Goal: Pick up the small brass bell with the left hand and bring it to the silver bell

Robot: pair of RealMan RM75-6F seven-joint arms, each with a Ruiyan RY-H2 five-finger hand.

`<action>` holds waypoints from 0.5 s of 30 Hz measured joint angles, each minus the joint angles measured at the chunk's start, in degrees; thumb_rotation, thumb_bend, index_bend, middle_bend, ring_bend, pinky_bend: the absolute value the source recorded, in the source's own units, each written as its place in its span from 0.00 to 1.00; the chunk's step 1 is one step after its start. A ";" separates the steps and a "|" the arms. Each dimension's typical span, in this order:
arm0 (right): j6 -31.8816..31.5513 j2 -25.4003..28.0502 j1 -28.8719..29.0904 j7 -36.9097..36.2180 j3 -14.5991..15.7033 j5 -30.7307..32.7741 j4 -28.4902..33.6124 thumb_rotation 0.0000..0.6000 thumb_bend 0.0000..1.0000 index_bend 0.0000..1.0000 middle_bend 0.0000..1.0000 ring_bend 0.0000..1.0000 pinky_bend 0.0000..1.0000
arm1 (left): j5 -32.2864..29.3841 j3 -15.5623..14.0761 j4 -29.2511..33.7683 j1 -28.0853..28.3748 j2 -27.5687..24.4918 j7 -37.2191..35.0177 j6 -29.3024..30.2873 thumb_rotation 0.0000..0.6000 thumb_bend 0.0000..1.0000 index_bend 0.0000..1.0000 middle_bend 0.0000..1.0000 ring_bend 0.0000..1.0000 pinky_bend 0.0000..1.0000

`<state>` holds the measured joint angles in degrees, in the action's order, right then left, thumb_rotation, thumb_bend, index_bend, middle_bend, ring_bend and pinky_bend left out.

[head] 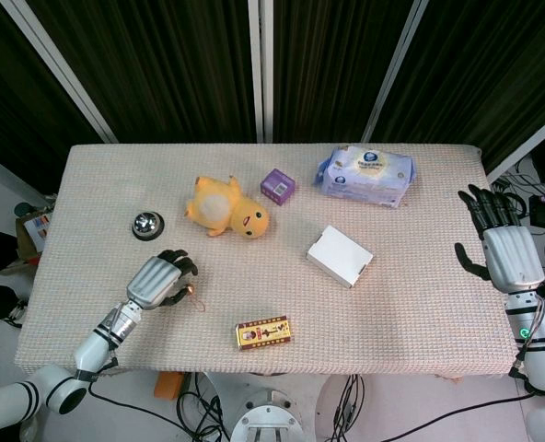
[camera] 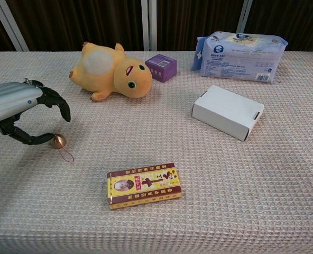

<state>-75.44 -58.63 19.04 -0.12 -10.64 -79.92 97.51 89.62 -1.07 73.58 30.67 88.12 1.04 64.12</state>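
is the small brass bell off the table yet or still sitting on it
Still on the table. In the chest view the brass bell rests on the cloth, its red cord trailing, with the left hand curling around it, thumb touching.

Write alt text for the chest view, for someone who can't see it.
The robot's left hand curls over a small brass bell on the woven tablecloth, thumb tip touching it, bell not lifted. Beyond lie a yellow plush duck, purple box, white box and wipes pack; nearer is a yellow-red packet.
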 measured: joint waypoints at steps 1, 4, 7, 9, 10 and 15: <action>0.02 -0.04 0.00 -0.02 0.02 0.00 -0.03 1.00 0.33 0.00 0.00 0.00 0.00 | -0.02 -0.03 0.00 -0.02 0.02 0.01 -0.03 1.00 0.37 0.42 0.37 0.22 0.30; 0.09 -0.18 -0.01 -0.04 0.06 0.04 -0.18 1.00 0.33 0.00 0.00 0.00 0.00 | -0.16 -0.11 -0.18 -0.06 0.18 0.07 -0.21 1.00 0.37 0.43 0.38 0.23 0.30; 0.05 -0.25 -0.05 0.04 0.10 -0.01 -0.21 1.00 0.33 0.00 0.00 0.00 0.00 | -0.26 -0.23 -0.52 -0.11 0.35 0.00 -0.39 1.00 0.37 0.44 0.38 0.23 0.30; 0.04 -0.20 -0.06 0.13 0.08 -0.01 -0.15 1.00 0.33 0.00 0.00 0.00 0.00 | -0.37 -0.28 -0.78 -0.18 0.46 -0.19 -0.46 1.00 0.37 0.44 0.39 0.23 0.30; 0.03 -0.16 -0.06 0.17 0.06 0.00 -0.12 1.00 0.33 0.00 0.00 0.00 0.00 | -0.38 -0.29 -0.83 -0.20 0.48 -0.24 -0.46 1.00 0.37 0.45 0.39 0.23 0.30; 0.05 -0.14 -0.10 0.33 0.02 0.17 -0.07 1.00 0.33 0.00 0.00 0.00 0.00 | -0.29 -0.37 -1.17 -0.30 0.72 -0.60 -0.30 1.00 0.38 0.46 0.40 0.24 0.31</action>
<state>-75.39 -58.76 18.94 0.22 -10.62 -79.75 97.44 89.33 -1.43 72.41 30.37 88.84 0.44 63.83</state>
